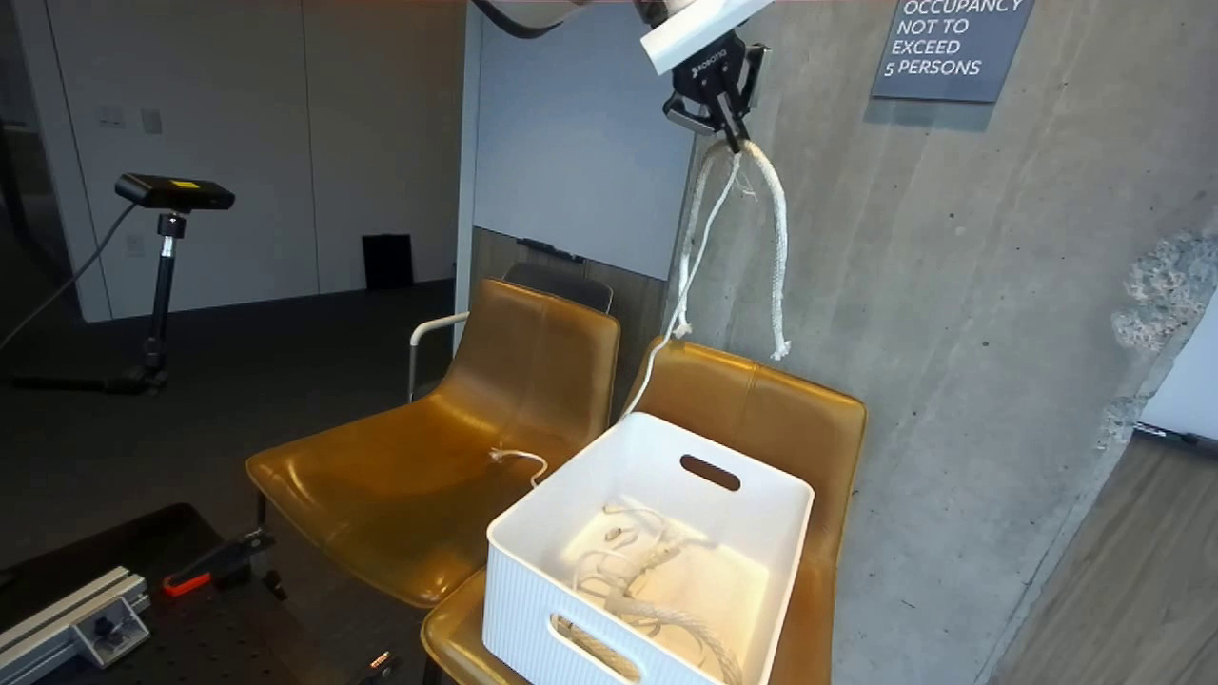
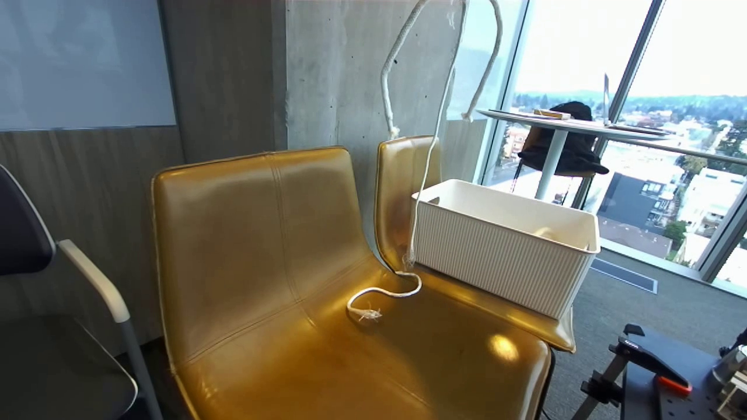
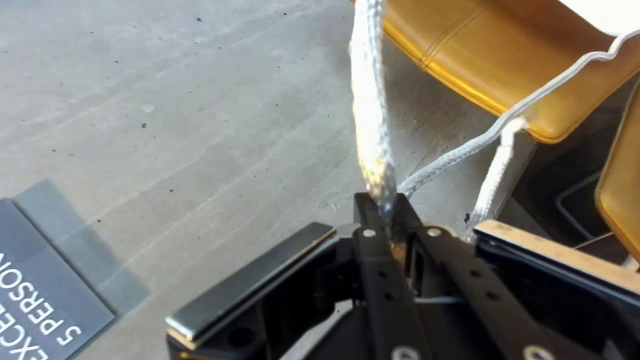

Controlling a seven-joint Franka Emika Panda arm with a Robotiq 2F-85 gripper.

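My gripper (image 1: 735,143) is high above the chairs, shut on white ropes; it also shows in the wrist view (image 3: 385,202). A thick white rope (image 1: 778,219) is pinched near its middle, and its two ends hang down on either side; it also shows in the wrist view (image 3: 369,90). A thinner white cord (image 1: 705,238) hangs from the same fingertips. In an exterior view the cord (image 2: 444,99) runs down beside the white bin (image 2: 490,251), and its frayed end lies on a chair seat. The gripper is outside that view.
The white bin (image 1: 552,518) stands on a tan chair (image 1: 809,400) and holds several loose ropes (image 1: 657,609). A second tan chair (image 1: 533,381) stands beside it. A concrete wall (image 1: 952,285) is behind. A camera on a stand (image 1: 176,193) and a dark table (image 2: 648,373) are nearby.
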